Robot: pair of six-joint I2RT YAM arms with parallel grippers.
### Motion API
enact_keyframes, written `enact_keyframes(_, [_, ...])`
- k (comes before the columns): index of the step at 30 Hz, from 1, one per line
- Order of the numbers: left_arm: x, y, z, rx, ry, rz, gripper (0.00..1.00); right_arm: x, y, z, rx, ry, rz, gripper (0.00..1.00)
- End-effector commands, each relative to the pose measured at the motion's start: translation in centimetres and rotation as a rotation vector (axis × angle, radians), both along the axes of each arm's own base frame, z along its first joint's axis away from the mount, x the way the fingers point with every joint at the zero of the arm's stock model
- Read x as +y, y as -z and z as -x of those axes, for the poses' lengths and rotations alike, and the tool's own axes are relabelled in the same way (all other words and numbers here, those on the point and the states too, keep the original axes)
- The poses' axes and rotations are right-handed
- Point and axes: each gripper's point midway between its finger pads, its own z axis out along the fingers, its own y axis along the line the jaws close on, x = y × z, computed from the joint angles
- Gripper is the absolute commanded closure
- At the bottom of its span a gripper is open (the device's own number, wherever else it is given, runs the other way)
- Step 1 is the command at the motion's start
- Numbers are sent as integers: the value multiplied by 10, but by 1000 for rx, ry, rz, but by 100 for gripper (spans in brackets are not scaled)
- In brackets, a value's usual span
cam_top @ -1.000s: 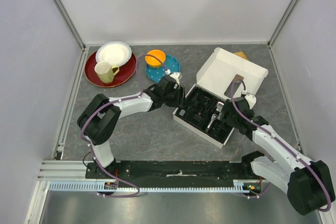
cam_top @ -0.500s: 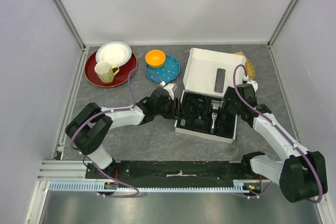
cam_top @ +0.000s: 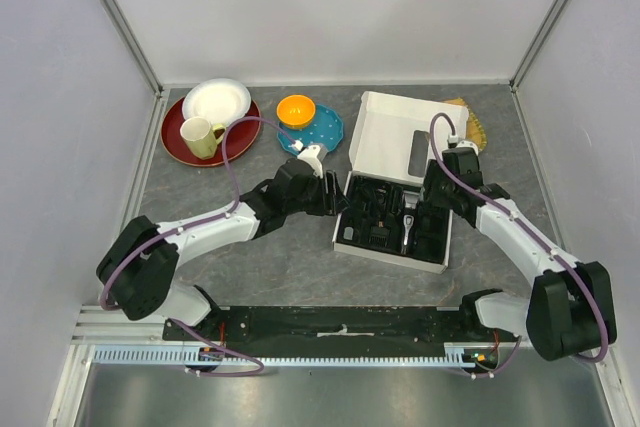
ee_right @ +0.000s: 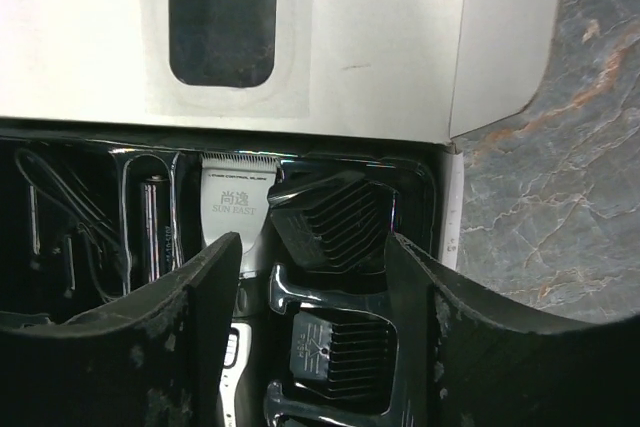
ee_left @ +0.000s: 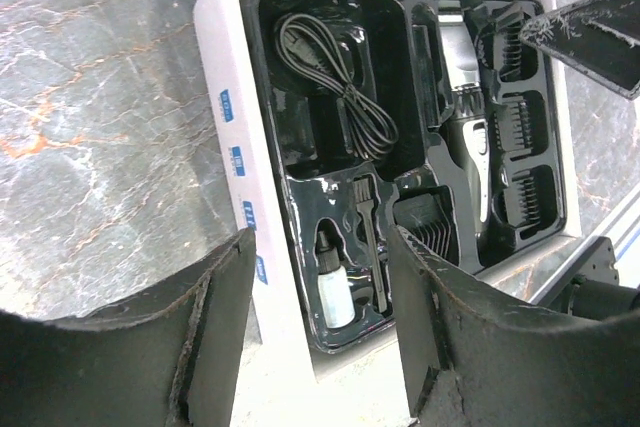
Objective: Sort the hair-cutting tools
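Clipper [ee_left: 462, 117], black and silver: lies lengthwise in the black moulded tray [ee_left: 300, 207] of a white cardboard box [ee_left: 225, 77], ahead and to the right of the left gripper [ee_left: 322, 247]. From the right wrist, its silver blade head shows just beyond the left fingertip of the right gripper [ee_right: 312, 247].

Comb attachments [ee_left: 528, 122], black: three sit in a row of pockets on the far side of the clipper from the left gripper. A fourth sits just ahead of that gripper's right finger. One lies directly ahead between the right gripper's fingers, with another nearer in.

Cord [ee_left: 340, 87], black, bundled: in the pocket ahead of the left gripper.

Left gripper: jaws apart, nothing held, the box's white wall showing between its fingers.

Right gripper: jaws apart, nothing held, low over the tray's end, with the opened lid [ee_right: 400, 37] ahead.
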Motion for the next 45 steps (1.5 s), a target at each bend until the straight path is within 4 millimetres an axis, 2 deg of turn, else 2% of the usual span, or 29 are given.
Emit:
enact_keyframes(1, [11, -15, -9, -64, -41, -33, 38, 7, -10, -16, -30, -43, 11, 37])
enact_keyframes(9, [18, -8, -11, -70, -66, -61, 38, 8, 6, -15, 20, -27, 110, 44])
enact_keyframes(17, [18, -5, -11, -68, -65, -73, 38, -9, 13, -13, 51, 48, 212, 48])
enact_keyframes(22, [19, -2, -11, -66, -64, -79, 38, -15, 15, -17, 48, 108, 223, 50])
enact_keyframes(28, [22, 0, -10, -62, -66, -86, 38, -11, 20, -16, 67, 121, 198, 53])
enact_keyframes(31, [24, -1, -10, -66, -69, -88, 38, -9, 12, -15, 53, 120, 175, 49])
enact_keyframes(35, [25, -2, -10, -69, -71, -87, 38, -9, -9, -17, 8, 121, 166, 37])
enact_keyframes(38, [25, -3, -11, -71, -74, -87, 38, -9, -22, -21, -13, 114, 168, 34])
enact_keyframes(40, [25, -3, -11, -70, -74, -87, 38, -7, -25, -24, -18, 105, 164, 35])
enact_keyframes(45, [26, -1, -11, -67, -78, -92, 38, -5, -11, -26, 15, 88, 174, 49])
